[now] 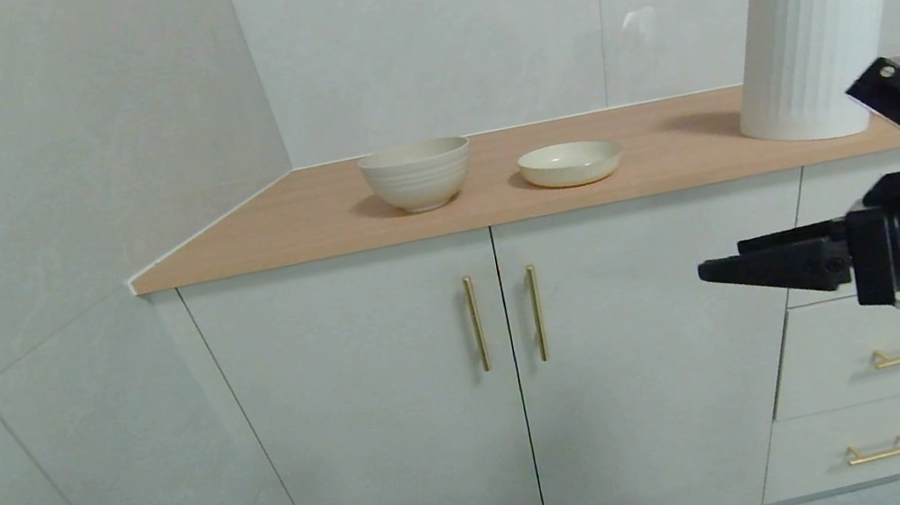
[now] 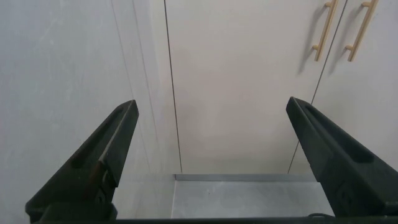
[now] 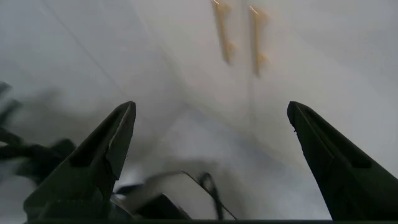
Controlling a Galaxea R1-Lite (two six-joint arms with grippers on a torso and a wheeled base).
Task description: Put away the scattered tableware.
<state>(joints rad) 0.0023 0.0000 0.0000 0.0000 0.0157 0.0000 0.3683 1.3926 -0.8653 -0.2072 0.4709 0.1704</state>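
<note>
Right gripper (image 1: 723, 271): jaws spread wide in its wrist view, nothing held. It hangs in front of the cabinet, below counter height, fingers pointing toward the double doors (image 1: 524, 423). Left gripper (image 2: 211, 102): also wide open and empty, low down, facing the left door near the floor line. Both doors are shut, and the two gold handles (image 1: 506, 318) sit side by side at the centre seam, well apart from either gripper. To the right, the drawers (image 1: 881, 368) are shut too. Up on the countertop (image 1: 671, 151), the bowl (image 1: 417, 174) and the shallow plate (image 1: 570, 163) stand upright, near each other but not touching, above the doors. The white ribbed container (image 1: 815, 54) is further right, apart from both. Progress looks like zero: no tableware is picked up and no storage is open. My read is that everything is left to do: open a door or drawer, then move the bowl and plate in one at a time. I can't tell which compartment is the target.
</note>
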